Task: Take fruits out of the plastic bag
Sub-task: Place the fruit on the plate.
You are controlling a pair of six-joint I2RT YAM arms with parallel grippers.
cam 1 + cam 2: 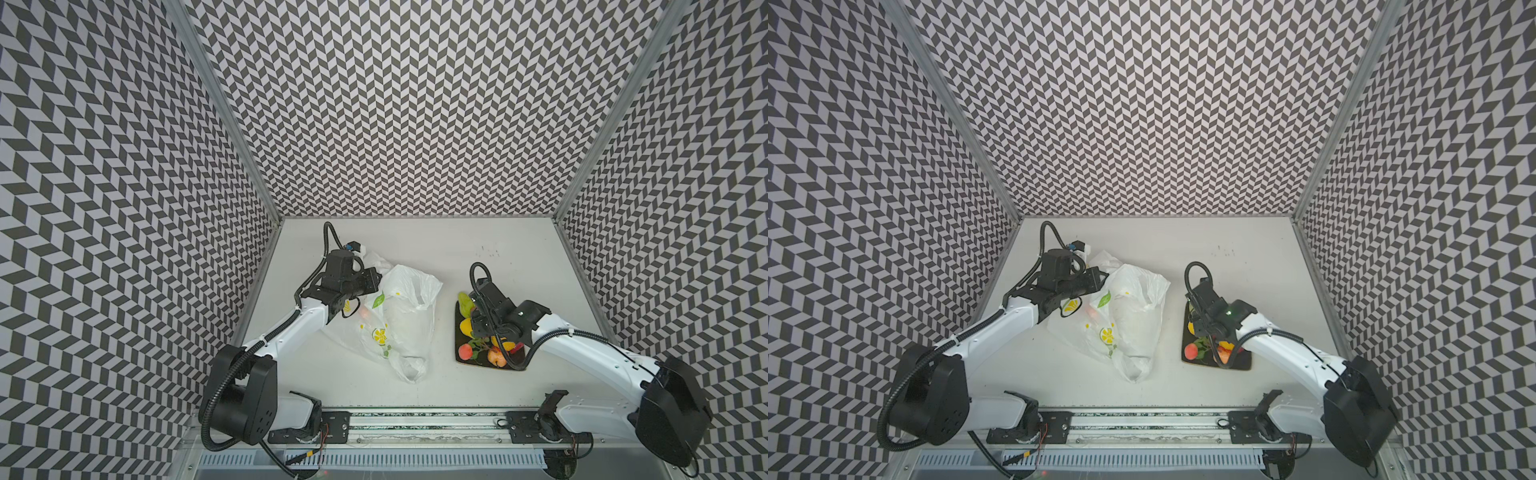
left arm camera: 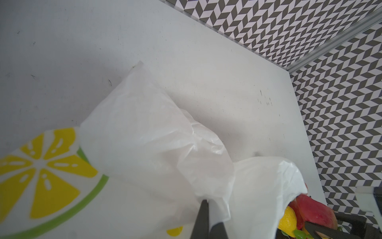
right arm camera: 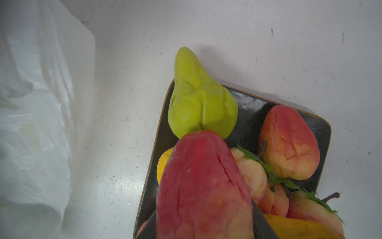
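while pinched flat on a thin fold of the plastic bag (image 2: 144,134), left jaws fully together, nothing but film between the tips. fold drawn up at the jaws near the far left of the surface (image 1: 415,249). rest of the bag slumped and crumpled toward the near side, lemon-slice and leaf prints facing up. faint reddish blur (image 1: 365,312) showing through the film near the left jaws, too dim to name.

right jaws partly apart and clamped on a red fruit (image 3: 202,186), gripped on both flanks, long end pointing away from the wrist. held over the bag-side edge of the dark square plate (image 3: 248,103). tip overlapping the base of the green pear (image 3: 198,99) in the wrist view, contact impossible to tell. green pear lying at the plate's corner, neck jutting past the rim over the surface. also on the plate: yellow lemon (image 3: 163,163) half hidden under the held fruit, red-orange fruit (image 3: 289,142) with a stem, leafy sprig (image 3: 270,175), yellow-orange pear (image 3: 299,227). plate to the right of the bag, apart, bare surface between.
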